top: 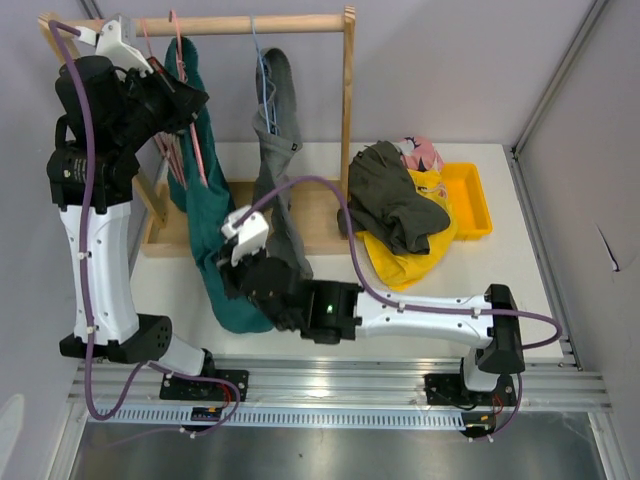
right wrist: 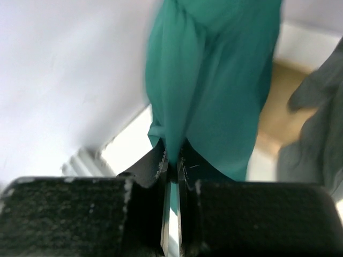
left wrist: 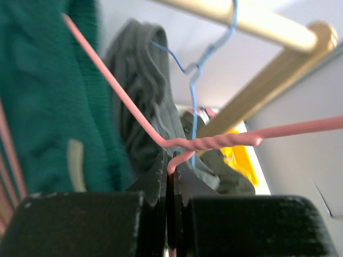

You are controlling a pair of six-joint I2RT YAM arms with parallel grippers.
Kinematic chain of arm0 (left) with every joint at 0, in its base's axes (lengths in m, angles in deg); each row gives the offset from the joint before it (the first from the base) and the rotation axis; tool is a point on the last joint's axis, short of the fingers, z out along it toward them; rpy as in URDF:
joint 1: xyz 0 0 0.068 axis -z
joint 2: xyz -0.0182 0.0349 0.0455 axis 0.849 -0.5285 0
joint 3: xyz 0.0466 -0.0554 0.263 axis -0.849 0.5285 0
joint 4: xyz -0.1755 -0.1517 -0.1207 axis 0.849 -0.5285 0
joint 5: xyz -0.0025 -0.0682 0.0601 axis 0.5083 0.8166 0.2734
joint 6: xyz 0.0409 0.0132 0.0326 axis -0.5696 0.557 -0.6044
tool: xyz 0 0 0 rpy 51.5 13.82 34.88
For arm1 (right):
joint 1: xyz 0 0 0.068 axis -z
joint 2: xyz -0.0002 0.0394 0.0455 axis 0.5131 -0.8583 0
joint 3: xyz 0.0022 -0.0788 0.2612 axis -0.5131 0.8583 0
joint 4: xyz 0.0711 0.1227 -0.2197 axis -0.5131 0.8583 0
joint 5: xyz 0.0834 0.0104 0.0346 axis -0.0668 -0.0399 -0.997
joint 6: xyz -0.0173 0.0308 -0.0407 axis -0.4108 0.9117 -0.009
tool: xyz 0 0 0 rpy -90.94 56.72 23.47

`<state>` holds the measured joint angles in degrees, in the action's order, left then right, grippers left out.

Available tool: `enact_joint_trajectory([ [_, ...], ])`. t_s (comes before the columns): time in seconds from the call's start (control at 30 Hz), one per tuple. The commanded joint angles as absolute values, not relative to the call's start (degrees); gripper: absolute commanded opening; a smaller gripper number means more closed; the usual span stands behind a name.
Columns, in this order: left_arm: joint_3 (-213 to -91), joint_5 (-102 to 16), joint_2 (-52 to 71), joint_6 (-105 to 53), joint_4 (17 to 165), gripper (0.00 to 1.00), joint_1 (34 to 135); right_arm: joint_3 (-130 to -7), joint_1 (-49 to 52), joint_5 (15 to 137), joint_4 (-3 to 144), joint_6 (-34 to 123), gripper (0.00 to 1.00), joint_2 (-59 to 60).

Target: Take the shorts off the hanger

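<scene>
Under the pink hanger [left wrist: 214,142] that the left end effector [left wrist: 170,167] is squeezing, the teal shorts [top: 205,215] are hanging at a slant. The right end effector [right wrist: 170,158] is pinching them above their bottom edge.

The teal shorts [right wrist: 214,80] blur in the right wrist view, cut off at the top edge; the pale mark [left wrist: 76,163] on them in the left wrist view is unreadable. From above, olive shorts [top: 390,195] bury most of the pink shorts [top: 427,152].

Right tool [right wrist: 171,160] pinching hanging teal shorts [right wrist: 214,80] above the hem
</scene>
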<state>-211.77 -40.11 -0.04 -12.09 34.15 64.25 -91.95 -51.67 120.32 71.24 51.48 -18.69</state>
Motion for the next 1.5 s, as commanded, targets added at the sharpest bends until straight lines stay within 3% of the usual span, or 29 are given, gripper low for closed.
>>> enact_joint_trajectory([
  [0.0, -215.83, -41.49, -0.92, -12.83, 47.21, 0.00, 61.70, -87.82, -57.54, 122.38, 77.67, 55.19, 0.00, -18.07],
  [0.43, -217.51, -39.39, -1.89, -10.81, 47.83, 0.00, 60.03, -81.05, -59.75, 122.74, 75.39, 58.18, 0.00, -18.42],
  [0.6, -205.66, -33.59, 6.78, -8.35, 48.09, 0.00, 60.03, -82.09, -54.75, 121.17, 73.64, 53.72, 0.00, -20.52],
  [0.7, -191.02, -31.30, 12.51, -7.38, 49.67, 0.00, 60.03, -86.91, -49.21, 118.88, 73.63, 47.93, 0.00, -22.01],
  [0.8, -184.41, -32.26, 17.88, -8.34, 46.60, 0.00, 60.03, -96.75, -43.32, 116.16, 76.61, 43.78, 0.00, -24.12],
  [0.9, -181.39, -31.99, 21.31, -8.61, 44.41, 0.00, 60.03, -109.82, -38.66, 113.17, 80.04, 40.44, 0.00, -27.81],
  [1.07, -182.25, -33.22, 22.20, -10.45, 40.37, 0.00, 60.03, -119.27, -35.75, 111.49, 86.19, 40.51, 0.00, -32.66],
  [1.17, -185.86, -35.06, 20.45, -12.82, 39.83, 0.00, 60.03, -111.13, -37.41, 111.75, 83.14, 42.71, 0.00, -27.33],
  [1.27, -190.86, -37.61, 17.21, -14.84, 39.65, 0.00, 60.03, -93.76, -42.33, 115.70, 77.77, 44.37, 0.00, -19.16],
  [1.47, -199.47, -37.54, 9.64, -15.29, 41.58, 0.00, 60.03, -74.58, -56.03, 123.53, 75.83, 49.12, 0.00, -3.78],
])
